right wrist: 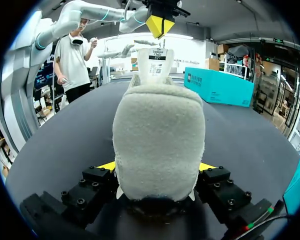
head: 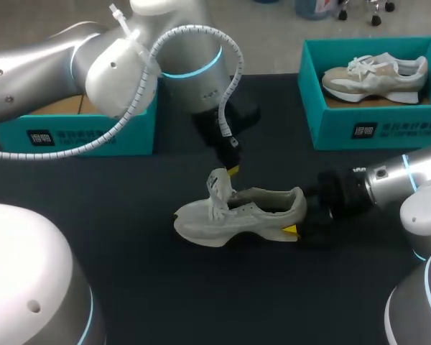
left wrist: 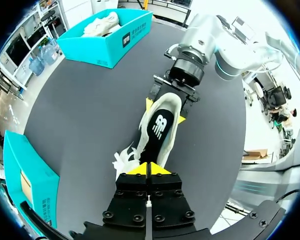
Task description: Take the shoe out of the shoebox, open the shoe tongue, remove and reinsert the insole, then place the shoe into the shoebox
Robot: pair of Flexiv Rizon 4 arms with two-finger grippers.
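1. Removal from the box looks done: the pale grey fabric running shoe [head: 244, 215] stands on its sole in the middle of the table, outside both boxes.
2. Opening the tongue looks done too: the shoe's white padded tongue [head: 217, 183] stands up clear of the opening, with slack laces in front of it.
3. The insole seems to be the step in hand. The black foam insole [left wrist: 159, 125] lies flat inside the shoe; I cannot tell whether it has already been out and back once.
4. The left gripper [left wrist: 149, 169] hovers just above the opening, behind the tongue. Its yellow tips are pressed together with nothing visible between them.
5. The right gripper [right wrist: 157, 166] clamps the shoe's heel from both sides, steadying it.
6. Left to do, by my judgement: pull the insole, refit it, then set the shoe into the teal cardboard shoebox [head: 79, 136] at the table's far left. The arm hides much of its inside.
7. The surface is a matt black tabletop [head: 129, 251]. At its far right a second teal box [head: 373, 129] holds a beige and white sneaker [head: 377, 75], well apart from the work.
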